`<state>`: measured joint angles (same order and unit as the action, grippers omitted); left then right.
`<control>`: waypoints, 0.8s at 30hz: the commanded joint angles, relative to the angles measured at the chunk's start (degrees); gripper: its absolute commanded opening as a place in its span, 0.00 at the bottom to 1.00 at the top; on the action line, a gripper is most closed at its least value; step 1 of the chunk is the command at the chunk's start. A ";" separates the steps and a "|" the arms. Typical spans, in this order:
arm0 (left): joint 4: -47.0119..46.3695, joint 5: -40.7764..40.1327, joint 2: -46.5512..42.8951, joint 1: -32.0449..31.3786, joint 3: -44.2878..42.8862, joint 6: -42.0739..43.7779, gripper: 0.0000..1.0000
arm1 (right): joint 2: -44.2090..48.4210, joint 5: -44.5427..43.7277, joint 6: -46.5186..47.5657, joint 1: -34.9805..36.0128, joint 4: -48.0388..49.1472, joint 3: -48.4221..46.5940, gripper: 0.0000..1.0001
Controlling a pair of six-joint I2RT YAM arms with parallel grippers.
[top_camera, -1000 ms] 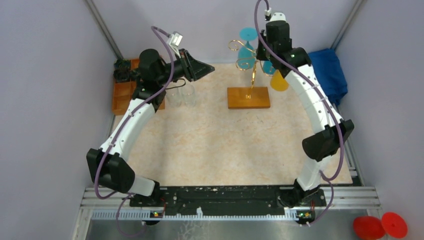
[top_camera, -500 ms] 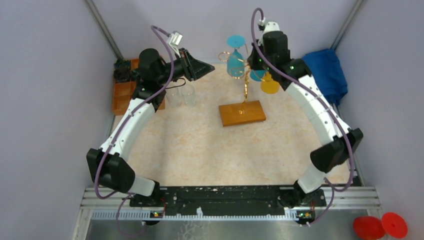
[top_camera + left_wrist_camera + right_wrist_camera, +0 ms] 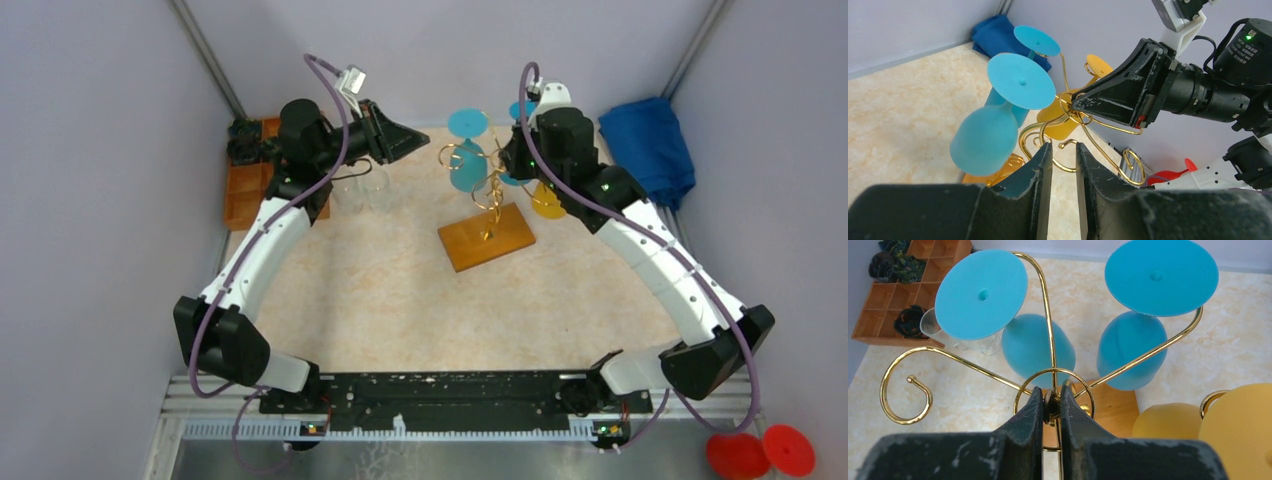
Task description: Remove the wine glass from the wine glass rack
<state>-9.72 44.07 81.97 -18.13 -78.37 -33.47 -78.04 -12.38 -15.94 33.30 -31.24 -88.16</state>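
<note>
The wine glass rack (image 3: 489,190), gold wire on an orange-brown wooden base (image 3: 487,237), stands at the back middle of the table. My right gripper (image 3: 1050,390) is shut on the top of its central post (image 3: 1050,403). Two blue wine glasses hang upside down from its arms, one (image 3: 1038,349) to the left and one (image 3: 1132,352) to the right. A yellow glass (image 3: 1238,425) hangs at the lower right. My left gripper (image 3: 1063,146) is open and holds nothing, a short way left of the rack (image 3: 1078,135), facing a blue glass (image 3: 984,140).
An orange compartmented tray (image 3: 243,185) sits at the back left, with clear glasses (image 3: 365,190) under my left arm. A blue cloth (image 3: 645,145) lies at the back right. Red glasses (image 3: 760,452) lie off the table at the near right.
My right arm has drawn the rack left and towards the near side, and its base has turned askew. The left arm and its jaws have not moved.
</note>
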 commanded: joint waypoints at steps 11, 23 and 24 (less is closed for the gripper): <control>0.20 -0.38 -0.36 0.12 1.82 0.05 0.30 | 2.55 2.12 -2.50 0.76 6.77 -3.00 0.22; 1.37 -1.51 -0.21 0.11 1.56 0.44 0.37 | 9.15 -6.98 -2.86 0.74 9.58 -5.28 0.45; 1.78 -1.70 -0.35 0.11 1.40 0.62 0.38 | 10.46 -9.65 -2.74 0.75 9.88 -4.34 0.42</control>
<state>-9.26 43.09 82.00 -18.13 -76.95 -33.80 -73.93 -13.15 -18.09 33.61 -25.56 -92.73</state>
